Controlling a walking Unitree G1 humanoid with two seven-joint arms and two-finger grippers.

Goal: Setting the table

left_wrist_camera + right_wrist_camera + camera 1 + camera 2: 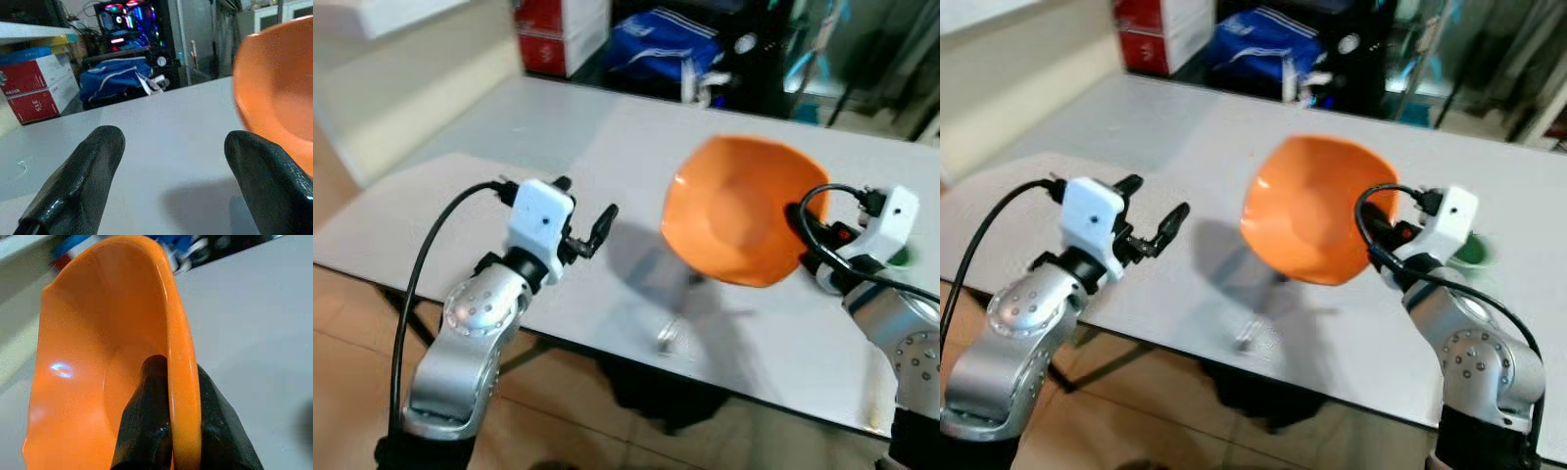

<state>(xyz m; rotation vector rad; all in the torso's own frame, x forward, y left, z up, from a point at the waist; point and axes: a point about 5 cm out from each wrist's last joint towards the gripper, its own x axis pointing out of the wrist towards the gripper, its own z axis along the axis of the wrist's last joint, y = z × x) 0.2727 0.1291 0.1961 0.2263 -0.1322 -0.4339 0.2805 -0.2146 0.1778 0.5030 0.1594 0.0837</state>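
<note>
One orange bowl (739,211) is all we have in play so far, and it's off the white table (509,137), tilted on its side with the inside facing us, carried above the near-right part of the tabletop; its shadow falls on the surface just below. Our right gripper (168,431) is clamped on the bowl's rim, one black finger inside the bowl and one outside, as the right wrist view shows clearly. Our left gripper (587,220) hovers over the near-left part of the table with its fingers (78,181) spread apart and nothing between them, the bowl off to its right. We see something small and clear (669,335) lying on the table near the front edge, too blurred to identify, and a green item (1474,252) mostly hidden behind the right wrist. We judge the task as early: no dish set down yet in view, bowl placement pending, the remaining items untouched.
</note>
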